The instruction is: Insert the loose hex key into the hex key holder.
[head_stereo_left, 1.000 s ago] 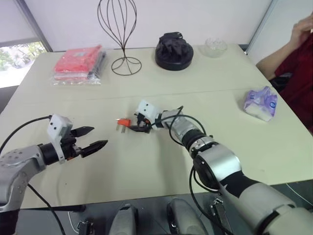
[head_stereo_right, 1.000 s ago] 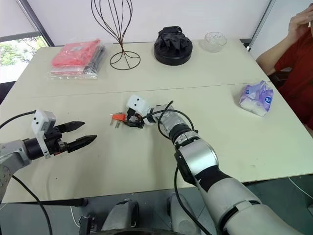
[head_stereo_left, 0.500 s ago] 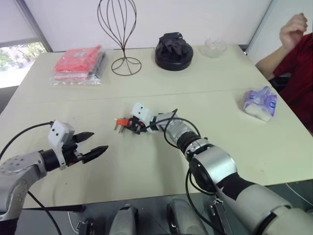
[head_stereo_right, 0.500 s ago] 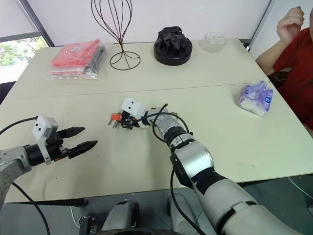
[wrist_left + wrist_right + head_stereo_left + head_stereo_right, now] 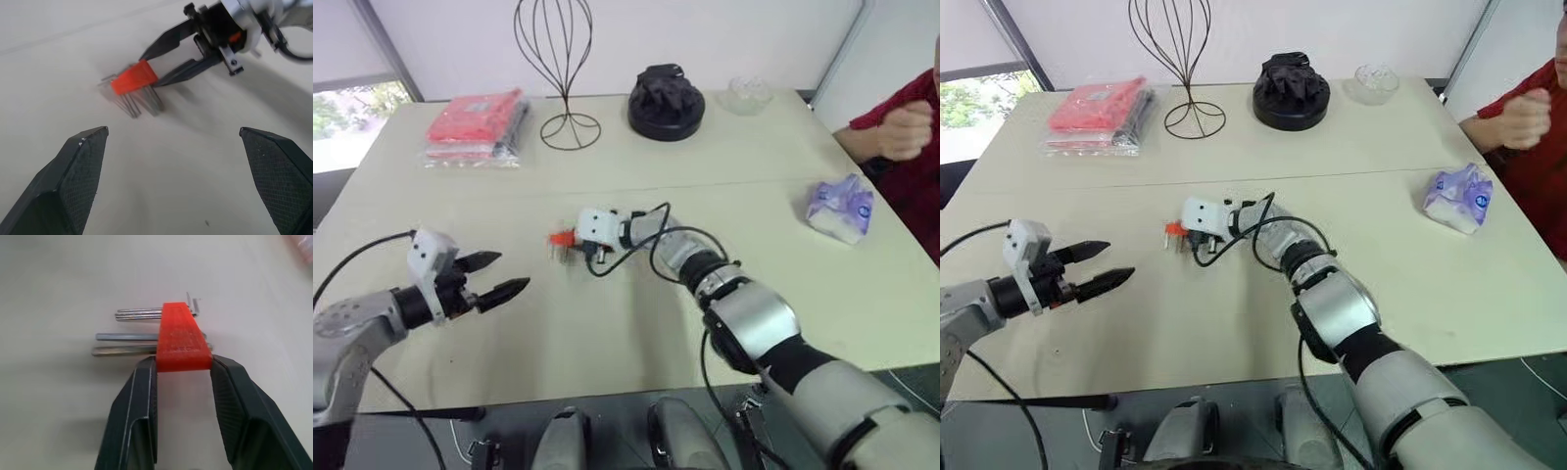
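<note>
Right claw [image 5: 182,374] grips the hex key holder [image 5: 182,339].

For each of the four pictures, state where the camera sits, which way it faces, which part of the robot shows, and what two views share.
Left eye view: on the head, facing forward and down over the table; both arms show.
Right eye view: beside it, same scene.
Left wrist view: on the left wrist, looking along the open left gripper toward the hex key holder.
Right wrist view: on the right wrist, looking along the right gripper, clamped on the holder.
Shared: both wrist views show the holder in the right gripper's grip.
</note>
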Controlling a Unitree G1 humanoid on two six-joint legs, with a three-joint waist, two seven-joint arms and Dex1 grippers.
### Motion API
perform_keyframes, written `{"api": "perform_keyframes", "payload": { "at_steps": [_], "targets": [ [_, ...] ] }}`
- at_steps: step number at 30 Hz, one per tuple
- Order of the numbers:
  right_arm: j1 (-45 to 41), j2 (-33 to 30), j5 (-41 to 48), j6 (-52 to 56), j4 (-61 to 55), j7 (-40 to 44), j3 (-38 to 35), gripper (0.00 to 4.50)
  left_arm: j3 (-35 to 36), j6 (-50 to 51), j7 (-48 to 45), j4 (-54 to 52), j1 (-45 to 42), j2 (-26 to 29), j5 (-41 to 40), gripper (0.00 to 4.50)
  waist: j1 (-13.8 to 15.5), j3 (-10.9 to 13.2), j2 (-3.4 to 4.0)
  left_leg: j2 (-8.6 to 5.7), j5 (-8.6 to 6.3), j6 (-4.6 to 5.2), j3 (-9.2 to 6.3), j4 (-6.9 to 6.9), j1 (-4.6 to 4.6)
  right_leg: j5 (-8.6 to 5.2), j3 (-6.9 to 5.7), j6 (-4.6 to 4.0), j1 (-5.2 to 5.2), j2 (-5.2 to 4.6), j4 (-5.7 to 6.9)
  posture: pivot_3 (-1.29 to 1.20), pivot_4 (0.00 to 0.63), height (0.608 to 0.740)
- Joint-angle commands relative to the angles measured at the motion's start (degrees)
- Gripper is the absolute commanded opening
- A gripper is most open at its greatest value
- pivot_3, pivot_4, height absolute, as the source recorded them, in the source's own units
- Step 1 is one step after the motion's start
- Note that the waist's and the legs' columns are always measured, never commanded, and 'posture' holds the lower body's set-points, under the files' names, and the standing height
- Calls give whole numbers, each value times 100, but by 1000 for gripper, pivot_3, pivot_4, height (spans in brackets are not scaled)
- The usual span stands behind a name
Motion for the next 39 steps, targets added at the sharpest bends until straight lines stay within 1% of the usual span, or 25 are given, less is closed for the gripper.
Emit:
{"api": "perform_keyframes", "payload": {
  "at_steps": [1, 4, 6, 9, 13, 18, 23, 30, 39],
  "targets": [
    [-598, -713, -642, -1350, -868, -887, 415, 973, -45, -13, -550, 858, -1039, 309, -160, 4500, -17, 0, -2, -4, 1, -1, 0, -1, 2, 0, 0, 0, -1, 1, 0, 0, 150, 740],
    [-730, -1402, -1125, -2171, -1405, -1612, 677, 973, -423, -121, -1040, 1766, -2081, 322, 12, 4500, -36, 2, -6, -6, 2, -4, 2, -1, -2, 0, -2, 0, -4, 8, 0, 0, 150, 740],
    [-732, -1831, -1274, -2570, -1705, -1724, 765, 973, -724, -338, -1309, 2388, -2714, 210, 241, 4500, -54, 0, -8, -6, 11, -19, 8, -3, 1, 0, 0, 1, -3, 11, 1, 0, 150, 740],
    [-761, -2311, -1330, -3039, -2098, -1731, 819, 973, -1091, -634, -1633, 3056, -3388, -58, 502, 4500, -56, 1, -8, -5, 14, -24, 14, -1, 3, 0, 4, 1, -3, 17, 2, 0, 150, 740],
    [-872, -2732, -1016, -3466, -2527, -1513, 691, 973, -1426, -864, -1982, 3645, -4129, -688, 612, 4500, -38, 2, -7, -2, 13, -21, 17, 2, 1, 0, 9, 1, -5, 21, 6, 0, 150, 740],
    [-892, -2860, -860, -3305, -2549, -1415, 612, 973, -1648, -936, -2381, 3976, -4601, -1220, 690, 4500, -55, 2, -8, 3, 14, -23, 21, 6, 2, 0, 12, 1, -5, 25, 8, 0, 150, 740],
    [-813, -2863, -598, -3047, -2548, -1367, 499, 973, -1715, -1048, -2607, 4495, -5084, -1606, 768, 4500, -36, 2, -8, 6, 16, -26, 20, 6, 4, 0, 14, 1, -5, 29, 11, 0, 150, 740],
    [-652, -2836, -322, -2796, -2671, -1292, 423, 973, -1627, -1442, -2674, 5375, -5720, -1888, 1001, 4500, -35, 2, -8, 5, 16, -26, 20, 9, 2, 0, 13, 1, -5, 29, 10, 0, 150, 740],
    [-393, -2753, -120, -2556, -3021, -1169, 346, 973, -1486, -1741, -2607, 5934, -6043, -2197, 1086, 4500, -36, 3, -8, 6, 17, -27, 20, 9, 2, 0, 14, 1, -5, 31, 11, 0, 150, 740]
  ]
}}
